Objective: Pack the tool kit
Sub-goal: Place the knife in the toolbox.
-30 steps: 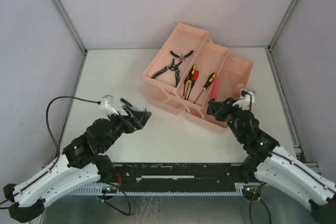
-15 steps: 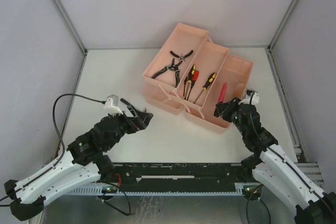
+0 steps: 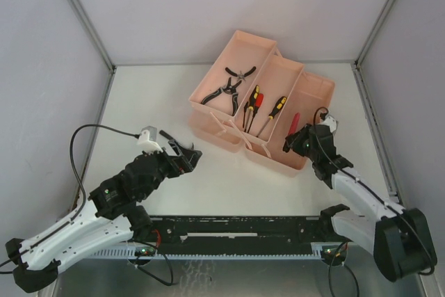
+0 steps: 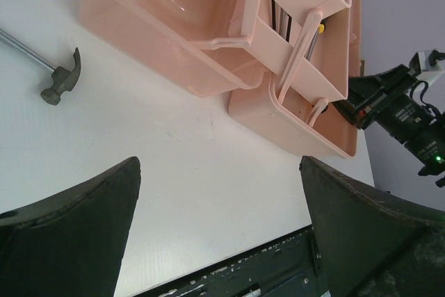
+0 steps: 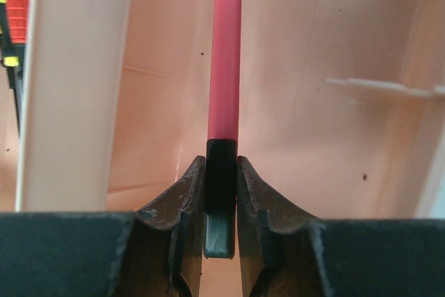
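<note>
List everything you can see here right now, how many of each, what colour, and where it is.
Tool box: one, pink, three stepped trays, back part of the table, a little right of the middle.
Pliers: two, black handles, left tray.
Screwdrivers: three as far as I can tell, red, yellow and black, middle tray.
Red tool: one, red with a black end, over the right tray.
Hammer-like tool: one, dark head, metal shaft, on the table left of the box.
Table: one, white.
Left gripper: open, empty, above the table.
Right gripper: shut on the red tool.
</note>
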### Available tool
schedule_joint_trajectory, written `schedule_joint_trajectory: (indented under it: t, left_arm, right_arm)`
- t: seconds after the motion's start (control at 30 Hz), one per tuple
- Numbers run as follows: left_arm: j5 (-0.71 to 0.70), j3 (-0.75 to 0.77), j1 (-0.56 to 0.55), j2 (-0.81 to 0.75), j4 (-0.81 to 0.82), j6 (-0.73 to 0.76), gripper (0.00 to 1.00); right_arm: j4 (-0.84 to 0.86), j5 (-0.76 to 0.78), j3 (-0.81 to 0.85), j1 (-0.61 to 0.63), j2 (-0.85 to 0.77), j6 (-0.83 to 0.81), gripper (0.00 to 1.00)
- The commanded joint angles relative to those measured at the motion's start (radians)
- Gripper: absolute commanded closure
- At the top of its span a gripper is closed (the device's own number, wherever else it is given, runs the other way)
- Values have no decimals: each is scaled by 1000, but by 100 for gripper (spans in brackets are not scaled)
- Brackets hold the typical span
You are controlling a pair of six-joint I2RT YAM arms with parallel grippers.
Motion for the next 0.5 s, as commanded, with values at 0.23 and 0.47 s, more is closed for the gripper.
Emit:
schedule_joint_trajectory:
  t: [0.23, 0.47]
  left_arm:
    - [-10, 49, -2, 4, 0, 1, 0]
    - [-21, 46, -2, -18, -26, -13, 0]
  right_arm:
    - [214, -111, 171, -30, 339, 20, 95]
    - [294, -160, 188, -46, 442, 67, 87]
